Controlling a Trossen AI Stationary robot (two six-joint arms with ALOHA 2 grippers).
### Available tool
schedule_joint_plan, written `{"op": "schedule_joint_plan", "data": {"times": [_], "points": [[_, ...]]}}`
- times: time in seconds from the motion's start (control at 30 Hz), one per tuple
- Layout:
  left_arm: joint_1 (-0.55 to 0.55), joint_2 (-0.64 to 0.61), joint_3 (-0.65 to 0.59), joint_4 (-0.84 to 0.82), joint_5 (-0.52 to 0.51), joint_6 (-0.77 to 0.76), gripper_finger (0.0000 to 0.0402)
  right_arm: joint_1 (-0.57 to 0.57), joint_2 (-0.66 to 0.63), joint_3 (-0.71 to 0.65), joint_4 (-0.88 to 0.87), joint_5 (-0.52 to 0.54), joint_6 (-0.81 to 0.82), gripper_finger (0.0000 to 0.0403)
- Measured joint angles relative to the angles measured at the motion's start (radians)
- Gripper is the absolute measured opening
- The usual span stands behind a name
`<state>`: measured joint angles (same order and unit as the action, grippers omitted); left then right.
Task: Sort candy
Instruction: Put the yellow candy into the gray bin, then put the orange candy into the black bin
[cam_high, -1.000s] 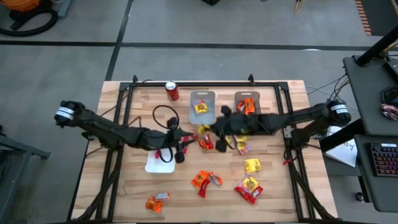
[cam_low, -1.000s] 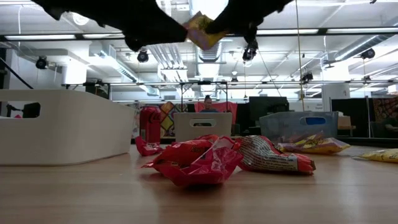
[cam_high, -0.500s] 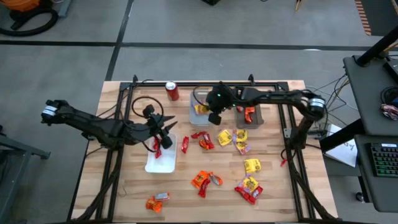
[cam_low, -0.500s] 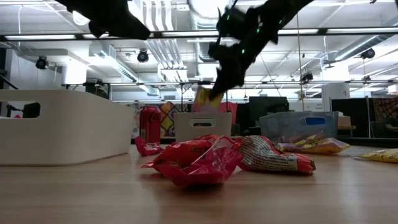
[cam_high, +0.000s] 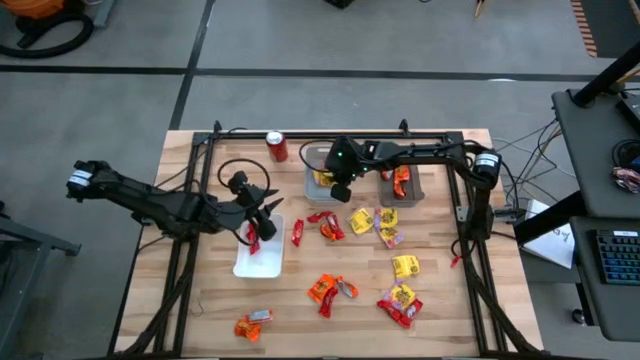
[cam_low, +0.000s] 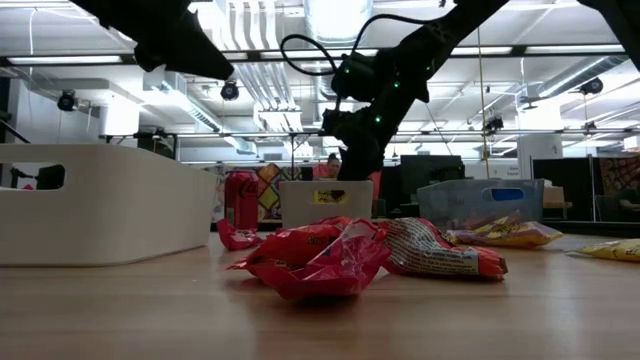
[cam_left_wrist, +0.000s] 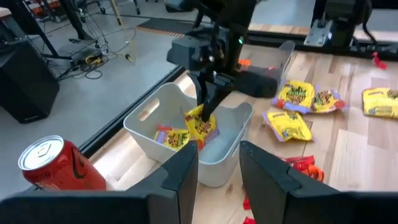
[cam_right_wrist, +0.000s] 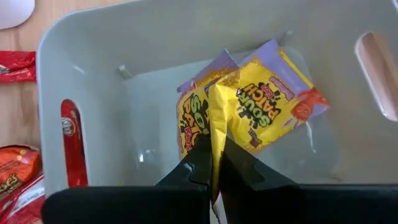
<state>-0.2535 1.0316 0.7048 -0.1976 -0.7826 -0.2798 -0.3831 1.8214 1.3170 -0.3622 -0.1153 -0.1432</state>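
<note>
The right gripper (cam_right_wrist: 212, 163) hangs inside the grey bin (cam_right_wrist: 74, 56) at the back of the table, its fingers pinched tight on a yellow candy packet (cam_right_wrist: 261, 109), which dangles just above a second yellow packet (cam_left_wrist: 174, 138) lying on the bin floor. The left gripper (cam_high: 262, 212) hovers over the white tray (cam_high: 262, 262), fingers (cam_left_wrist: 264, 171) partway apart with nothing between them. Red, yellow and orange candies (cam_high: 330, 288) lie scattered across the wooden table (cam_high: 440, 310).

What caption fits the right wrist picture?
Right gripper holding a yellow candy over the grey bin.
</note>
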Motion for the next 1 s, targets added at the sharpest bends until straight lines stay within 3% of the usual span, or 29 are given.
{"op": "schedule_joint_plan", "data": {"times": [0.2, 0.5, 0.77, 0.83, 1.0], "points": [[0.000, 0.025, 0.000, 0.002, -0.001, 0.000, 0.0103, -0.003, 0.000, 0.001, 0.007, 0.011, 0.012, 0.0040], [0.000, 0.029, 0.000, 0.004, -0.004, 0.000, 0.0103, -0.009, -0.011, 0.002, 0.020, 0.142, 0.027, 0.0111], [-0.001, 0.051, 0.000, 0.005, 0.042, -0.024, 0.0103, 0.009, -0.176, 0.002, -0.175, 0.137, 0.133, 0.0126], [-0.001, 0.064, 0.000, 0.003, 0.048, -0.042, 0.0103, 0.032, -0.233, 0.002, -0.265, 0.095, 0.172, 0.0123], [-0.001, 0.112, 0.000, 0.029, 0.050, -0.052, 0.0103, 0.116, -0.349, -0.017, -0.443, -0.131, 0.199, 0.0116]]}}
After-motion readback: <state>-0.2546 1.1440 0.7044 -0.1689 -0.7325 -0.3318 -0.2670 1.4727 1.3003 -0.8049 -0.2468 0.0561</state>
